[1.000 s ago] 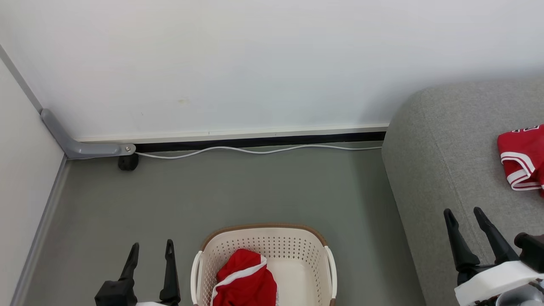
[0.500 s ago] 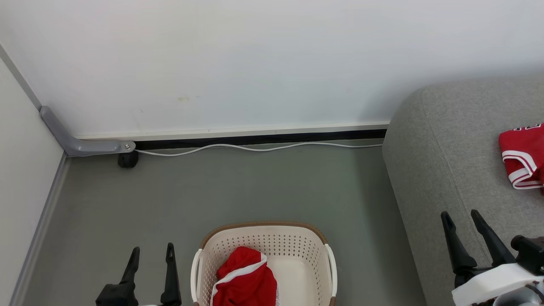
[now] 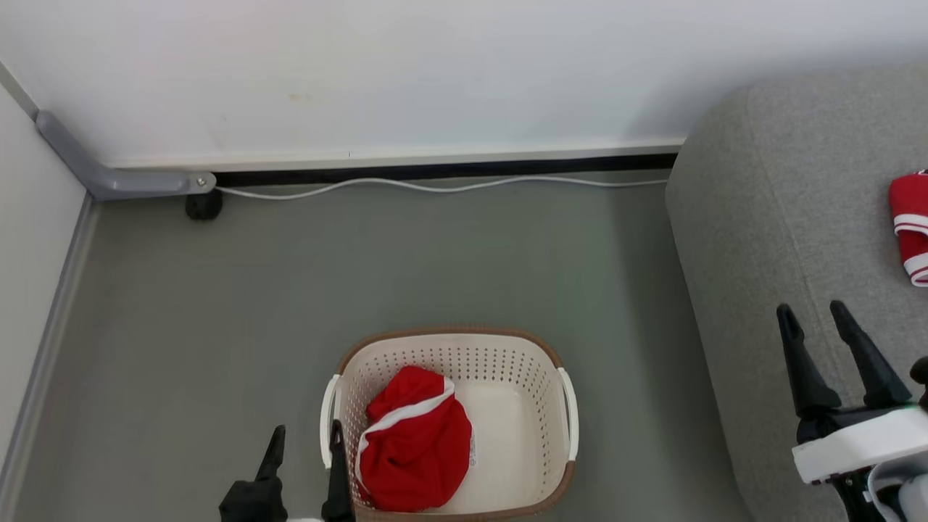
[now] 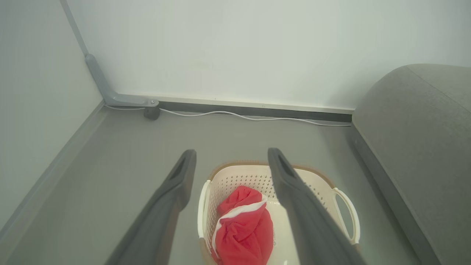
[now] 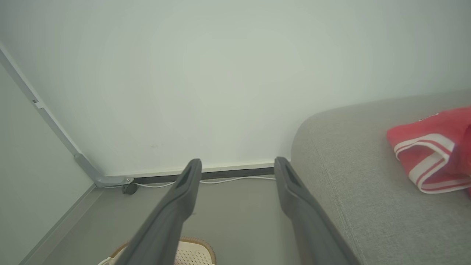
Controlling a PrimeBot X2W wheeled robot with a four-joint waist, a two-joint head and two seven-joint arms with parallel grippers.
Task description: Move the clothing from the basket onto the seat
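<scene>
Your left gripper point(image 3: 307, 428) sits at the near left of the basket point(image 3: 464, 362). Its fingers point(image 4: 176, 191) are spread apart with nothing between them. In the head view the right-hand finger crosses the basket's left handle point(image 3: 328, 420); you cannot tell from that view whether it touches. From the left wrist camera, the basket shows between the two fingers and beyond their tips.

The basket stands on the grey floor point(image 3: 362, 268), near you, with the seat point(image 3: 761, 217) to its right and apart from it. One red garment point(image 3: 413, 449), crumpled and crossed by a white stripe, lies in the left half of the basket, against the left wall. The right half of the basket's floor is bare, with a small label just beside the fabric.

Your right gripper point(image 3: 812, 309) hangs over the near left part of the seat, fingers also wide apart and holding nothing. A second red garment point(image 3: 912, 225) with white-striped edging lies on the seat cushion, far right of that gripper and cut off by the frame edge.

A white cable point(image 3: 435, 187) runs along the foot of the far wall point(image 3: 435, 72).
</scene>
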